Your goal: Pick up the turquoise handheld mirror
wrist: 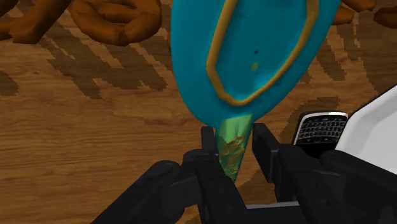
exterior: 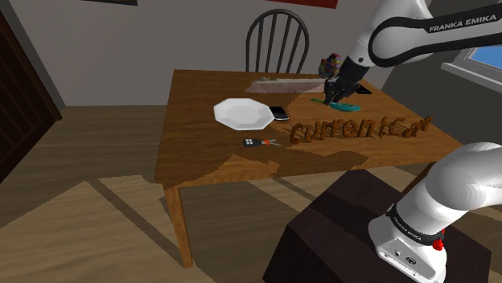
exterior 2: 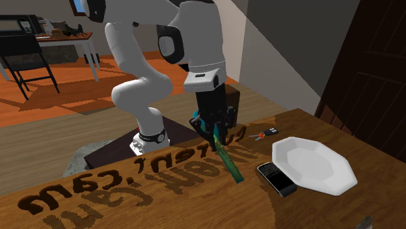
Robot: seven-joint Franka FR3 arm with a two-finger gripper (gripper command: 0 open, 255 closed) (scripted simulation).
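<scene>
I am clenching my black two-finger gripper [wrist: 233, 137] on the narrow green handle of the turquoise handheld mirror [wrist: 254, 57], whose oval head is ringed by a thin golden-brown band. In the wrist view my two fingers [wrist: 207, 149] are pressing against the handle from both sides, and the wide head is reaching away from me over the brown wooden table [wrist: 95, 146].

In the second exterior view my gripper [exterior 2: 216, 130] is pointing down from the white arm, and the mirror [exterior 2: 228, 162] is slanting from my fingers down toward the tabletop [exterior 2: 371, 202]. I cannot tell whether its far end is touching the wood or hanging just above it. In the shoulder view my gripper [exterior: 334, 95] is working at the far side of the table [exterior: 201, 153], with the mirror [exterior: 347, 105] showing as a turquoise patch just under it.

A row of raised brown wooden letters [exterior 2: 130, 182] is lying near the mirror. A black phone with a small keypad [wrist: 321, 127] is sitting near my fingers, and it is touching, or just beside, the rim of a white many-sided plate [wrist: 382, 121]. From the shoulder camera the phone [exterior: 278, 113] is lying against the plate [exterior: 244, 113] on the shoulder view's right, with the letters [exterior: 358, 129] further right. A small dark key fob with a red spot [exterior: 259, 142] is resting nearer the table's front edge. A dark spindle-back chair [exterior: 276, 40] is standing behind the table.
</scene>
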